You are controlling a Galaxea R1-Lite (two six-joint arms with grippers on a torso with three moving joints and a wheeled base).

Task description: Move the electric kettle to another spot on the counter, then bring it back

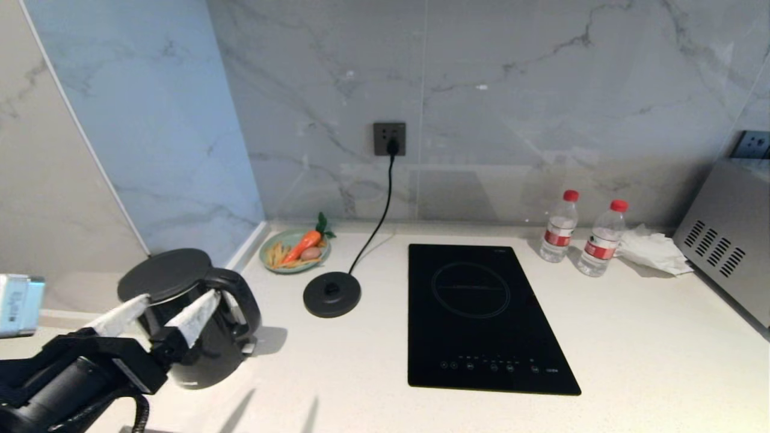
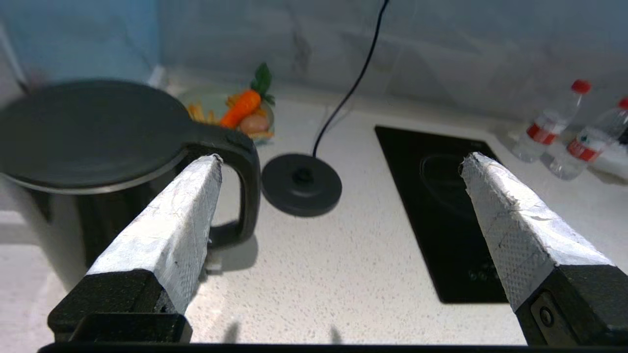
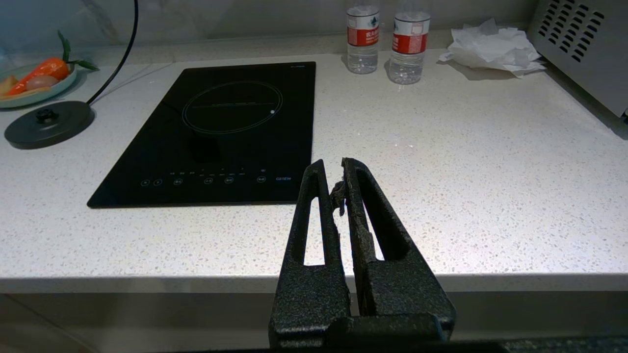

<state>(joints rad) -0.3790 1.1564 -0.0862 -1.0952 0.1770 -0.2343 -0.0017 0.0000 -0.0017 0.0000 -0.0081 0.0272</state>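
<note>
The glossy black electric kettle (image 1: 212, 356) stands upright at the left end of the off-white counter (image 1: 631, 337), off its power base, with its loop handle toward the hob. My left gripper (image 1: 179, 296) hovers on the near side of the kettle, open wide. In the left wrist view the left gripper (image 2: 341, 162) has counter, the power base and parts of the kettle's handle and the hob showing between its white-padded fingers. The kettle's body lies outside one finger, which overlaps the handle. My right gripper (image 3: 332, 164) is shut and empty, parked at the counter's front edge (image 3: 441, 171).
The round black power base (image 1: 332, 293) sits with its cord plugged into a wall socket (image 1: 389, 138). A green plate (image 1: 267, 260) with a carrot is behind it. Further right are the black hob (image 1: 481, 313), two water bottles (image 1: 559, 227), crumpled tissue (image 1: 652, 249) and a metal appliance (image 1: 731, 234).
</note>
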